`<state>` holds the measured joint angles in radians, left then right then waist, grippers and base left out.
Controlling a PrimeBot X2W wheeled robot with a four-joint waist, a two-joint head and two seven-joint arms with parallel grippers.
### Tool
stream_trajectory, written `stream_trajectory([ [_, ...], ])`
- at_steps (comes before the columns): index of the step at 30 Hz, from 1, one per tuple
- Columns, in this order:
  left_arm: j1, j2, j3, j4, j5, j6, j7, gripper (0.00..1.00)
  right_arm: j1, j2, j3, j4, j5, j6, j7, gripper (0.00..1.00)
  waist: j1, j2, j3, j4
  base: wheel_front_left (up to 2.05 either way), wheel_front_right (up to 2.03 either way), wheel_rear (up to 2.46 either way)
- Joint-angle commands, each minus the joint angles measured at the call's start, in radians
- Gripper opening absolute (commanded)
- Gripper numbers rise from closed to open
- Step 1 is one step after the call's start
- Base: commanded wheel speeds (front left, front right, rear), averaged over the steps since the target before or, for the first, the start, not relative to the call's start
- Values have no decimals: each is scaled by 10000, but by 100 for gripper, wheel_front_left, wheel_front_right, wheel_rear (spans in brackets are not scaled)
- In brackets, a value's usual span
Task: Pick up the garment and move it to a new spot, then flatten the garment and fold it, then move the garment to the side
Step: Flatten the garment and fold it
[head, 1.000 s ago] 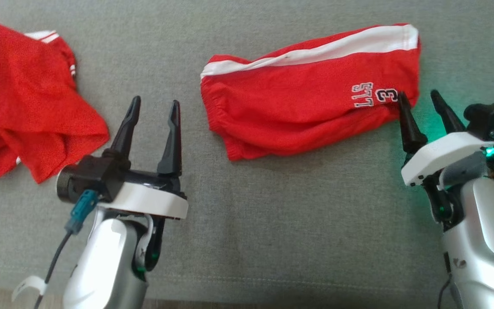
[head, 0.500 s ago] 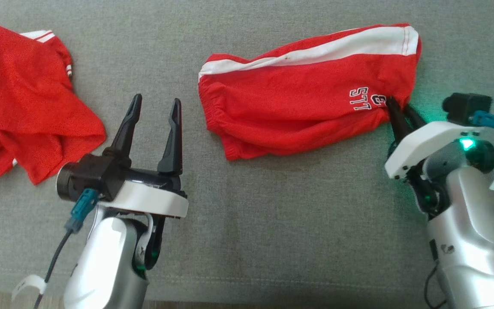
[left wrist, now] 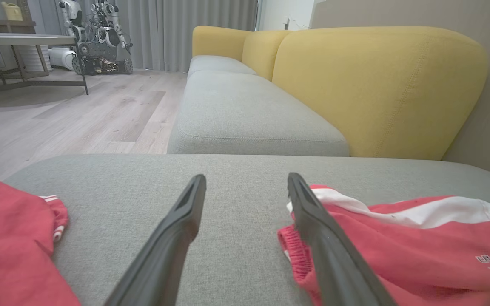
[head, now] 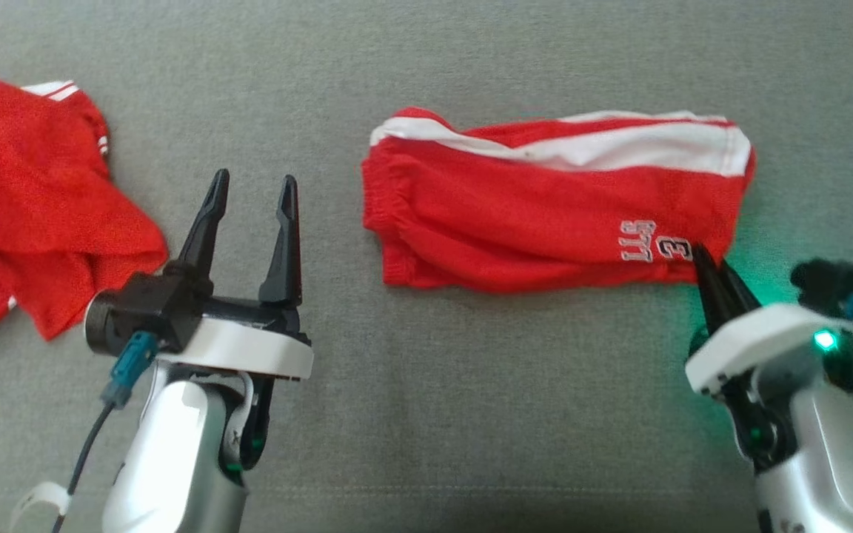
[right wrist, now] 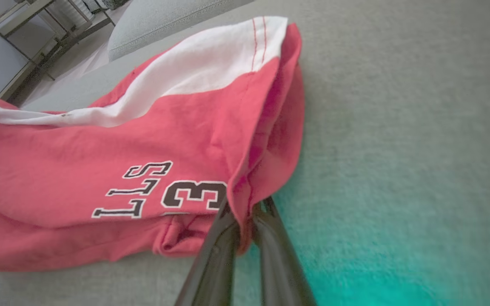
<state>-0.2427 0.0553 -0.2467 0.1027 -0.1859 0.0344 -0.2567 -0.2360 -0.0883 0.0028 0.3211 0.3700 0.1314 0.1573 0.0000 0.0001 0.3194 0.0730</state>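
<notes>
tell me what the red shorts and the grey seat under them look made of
Red shorts: soft knit cloth, likely cotton jersey, matte; it folds and bunches, with a gathered elastic waistband and stitched hems. Grey seat: woven upholstery fabric, probably over padding, matte; fine flecked weave and a sewn seam show.

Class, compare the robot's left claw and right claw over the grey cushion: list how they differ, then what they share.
1. The left claw stands open; the right claw is shut.
2. The left claw holds nothing, above the grey fabric cushion; the right claw pinches the hem corner of the red white-striped shorts.
Both are dark, long and two-pronged.
</notes>
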Motion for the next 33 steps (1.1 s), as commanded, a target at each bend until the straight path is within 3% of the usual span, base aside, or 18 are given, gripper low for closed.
stream_trajectory([
  [1,2,60,331,-333,108,-17,-51,100,114,78,67,-492,82,-7,-117,0,0,-1,-44,-74,0,0,0],
  [11,86,60,397,-306,180,-105,-51,100,845,209,-666,-1230,212,-7,19,0,0,-1,-135,-213,0,0,0],
  [17,130,47,372,-270,186,-135,-51,100,611,92,-366,-1839,2,-7,219,0,0,-1,-273,-161,0,0,0],
  [27,176,30,333,-163,136,-221,-51,100,-708,-242,2053,-3561,-417,-7,1212,0,0,-1,-611,75,0,0,0],
  [33,136,-1,184,-163,40,-204,-51,100,-1447,-386,4254,-3254,-32,-7,1998,0,0,-1,-634,511,0,0,0],
])
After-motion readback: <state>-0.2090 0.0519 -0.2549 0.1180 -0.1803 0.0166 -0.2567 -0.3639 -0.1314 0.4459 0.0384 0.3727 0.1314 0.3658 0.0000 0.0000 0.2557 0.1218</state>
